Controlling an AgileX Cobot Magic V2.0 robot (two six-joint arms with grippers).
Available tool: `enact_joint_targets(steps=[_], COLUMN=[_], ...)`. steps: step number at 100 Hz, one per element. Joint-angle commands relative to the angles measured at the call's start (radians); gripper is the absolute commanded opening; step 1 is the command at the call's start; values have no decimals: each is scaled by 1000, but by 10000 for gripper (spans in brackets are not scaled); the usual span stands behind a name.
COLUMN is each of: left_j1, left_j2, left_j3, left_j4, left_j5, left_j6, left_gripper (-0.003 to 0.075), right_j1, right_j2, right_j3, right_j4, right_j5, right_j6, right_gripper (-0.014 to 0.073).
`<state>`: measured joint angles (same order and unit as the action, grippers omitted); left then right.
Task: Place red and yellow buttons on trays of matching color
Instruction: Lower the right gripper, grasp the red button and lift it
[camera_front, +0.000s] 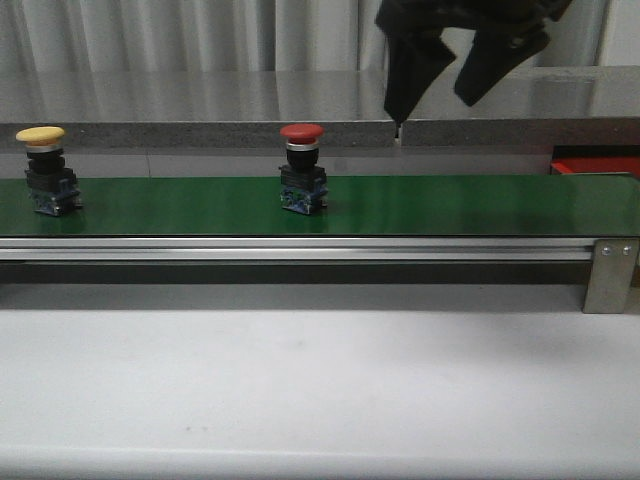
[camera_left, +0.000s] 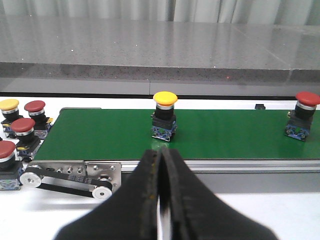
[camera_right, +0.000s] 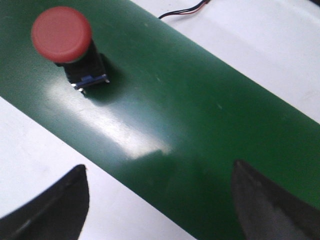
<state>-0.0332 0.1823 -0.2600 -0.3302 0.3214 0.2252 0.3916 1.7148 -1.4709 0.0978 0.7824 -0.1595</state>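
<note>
Green belt (camera_front: 450, 205) carries red button (camera_front: 302, 168) (upright).

Looked like lab or factory test bench: green conveyor belt (camera_front: 450, 205) on aluminium rail (camera_front: 300, 250), drive pulleys (camera_left: 67, 182) exposed, white table (camera_front: 300, 390), grey stone ledge (camera_left: 150, 50), curtain (camera_front: 180, 35) behind.

A red button (camera_right: 61, 35) stands upright on the green belt (camera_right: 200, 130); the right pincer (camera_right: 160, 200) hangs above, fingers spread wide.
</note>
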Motion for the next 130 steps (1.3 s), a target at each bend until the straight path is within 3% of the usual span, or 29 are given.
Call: enact_joint_targets(steps=[1,67,76,93,100,130], left_j1=[-9,-9,-9,-9,-9,-9], left_j2=[8,8,8,8,8,8], left_j3=[-27,-27,-27,-27,-27,-27], left_j4=[-15,-15,-15,-15,-15,-15], left_j5=[-81,-81,-81,-81,-81,-81], left_j6=[-3,-3,-3,-3,-3,-3], left_gripper=[-20,-20,-20,-20,-20,-20], right_j1=[22,77,77,76,75,-4], right_j2=[10,211,216,217,215,135], right_j3=[-87,-292,-292,-293,-294,-425], right_j4=[17,51,50,46,46,44], right_j5=[3,-50,-61,-20,13,155], right_j6=[-22,-30,-30,-29,-28,-28], right_gripper=[578,561,502,251,185,146])
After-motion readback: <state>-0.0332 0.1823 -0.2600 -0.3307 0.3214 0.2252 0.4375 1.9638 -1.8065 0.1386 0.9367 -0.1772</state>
